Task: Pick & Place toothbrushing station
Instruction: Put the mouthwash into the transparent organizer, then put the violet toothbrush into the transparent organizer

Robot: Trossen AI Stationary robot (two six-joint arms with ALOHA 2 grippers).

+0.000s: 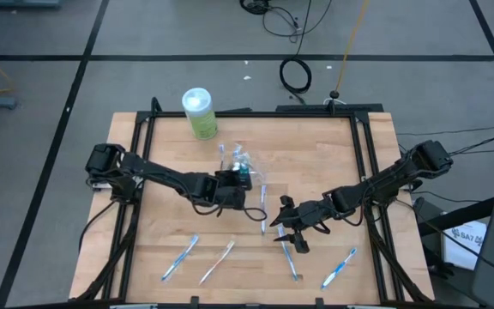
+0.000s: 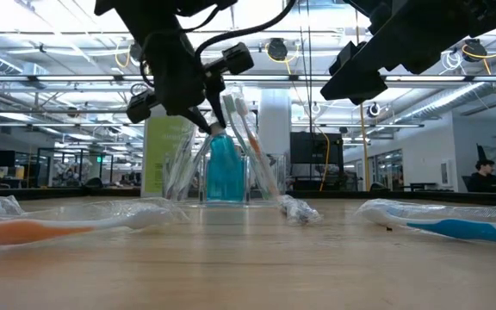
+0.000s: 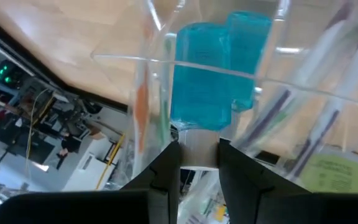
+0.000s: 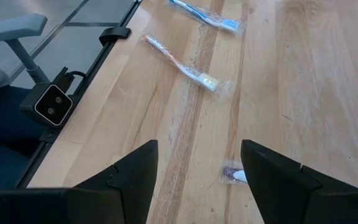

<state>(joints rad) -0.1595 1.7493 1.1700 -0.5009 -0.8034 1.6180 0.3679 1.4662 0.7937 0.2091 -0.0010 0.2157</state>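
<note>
The left gripper [image 1: 240,182] sits near the middle of the table [image 1: 170,154], its fingers [image 3: 166,171] closed on the white cap of a blue bottle in a clear cup [image 1: 241,165]. The cup holds the blue bottle [image 3: 219,74] and several wrapped toothbrushes leaning on its sides. A green bottle with a white cap [image 1: 200,113] stands at the table's far edge, left of centre.

The right gripper [image 1: 290,239] hovers spread wide and empty above the near right part of the table, over a wrapped blue toothbrush [image 1: 292,257]. Another blue toothbrush [image 1: 339,268] lies toward the near right corner. Near the near edge, left of centre, lie a blue-handled brush [image 1: 180,257] and an orange-handled brush [image 1: 217,262].
</note>
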